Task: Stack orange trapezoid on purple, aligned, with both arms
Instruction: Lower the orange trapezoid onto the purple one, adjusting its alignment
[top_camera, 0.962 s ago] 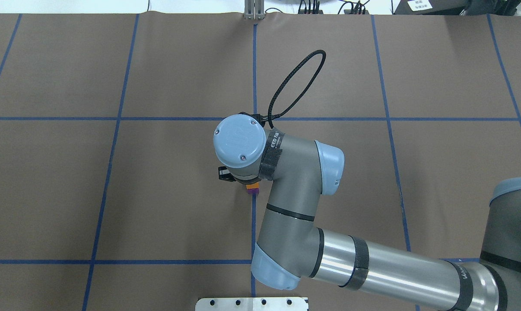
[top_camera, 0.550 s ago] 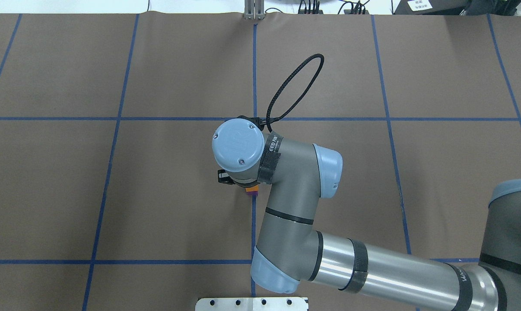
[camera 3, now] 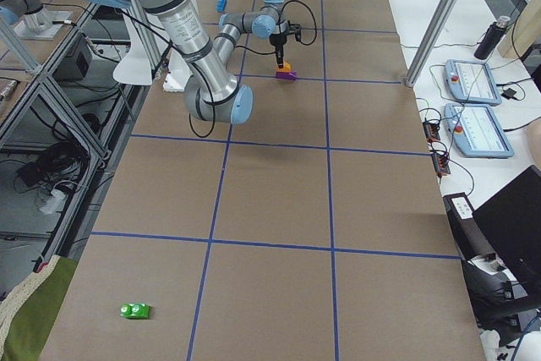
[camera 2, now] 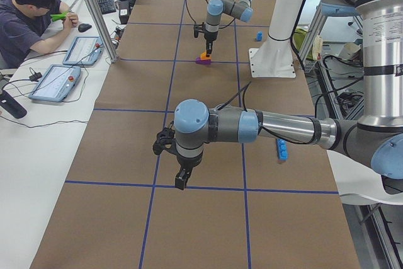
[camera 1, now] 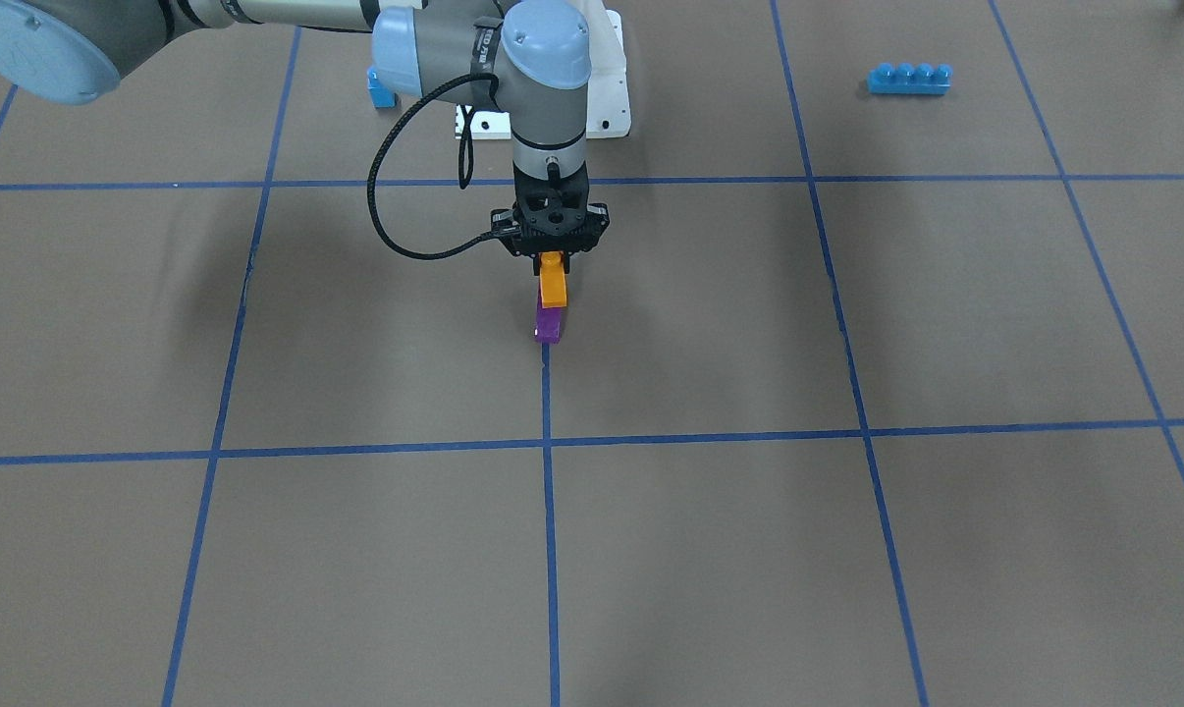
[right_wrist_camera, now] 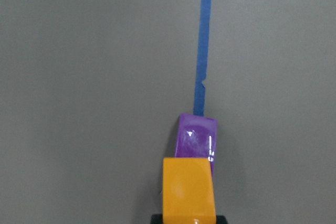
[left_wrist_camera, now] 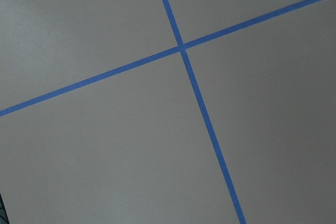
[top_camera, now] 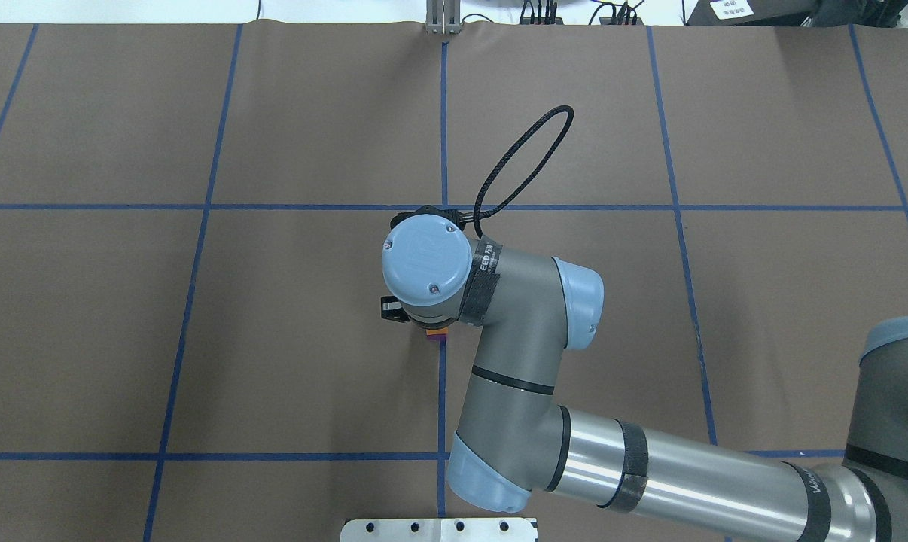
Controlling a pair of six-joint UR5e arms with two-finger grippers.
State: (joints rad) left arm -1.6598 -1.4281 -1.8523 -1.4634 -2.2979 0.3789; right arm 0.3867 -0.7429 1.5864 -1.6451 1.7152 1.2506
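Note:
My right gripper (camera 1: 551,257) points straight down and is shut on the top of the orange trapezoid (camera 1: 552,285). The orange block hangs right over the purple block (camera 1: 549,324), which lies on the brown table on a blue tape line. In the right wrist view the orange trapezoid (right_wrist_camera: 188,190) overlaps the near end of the purple (right_wrist_camera: 197,135); I cannot tell whether they touch. From overhead, only slivers of orange (top_camera: 439,330) and purple (top_camera: 439,339) show under the wrist. My left gripper (camera 2: 181,181) hangs over bare table far off; whether it is open I cannot tell.
A long blue four-stud brick (camera 1: 908,78) lies at the far side, and a small blue block (camera 1: 381,93) sits by the white base plate (camera 1: 607,108). A green block (camera 3: 134,311) lies at the table's near end in the right view. A person (camera 2: 28,17) sits at a side desk.
The right wrist has shifted slightly to the right and turned a little, and the cable loop swung with it. The orange block stays held over the purple one.

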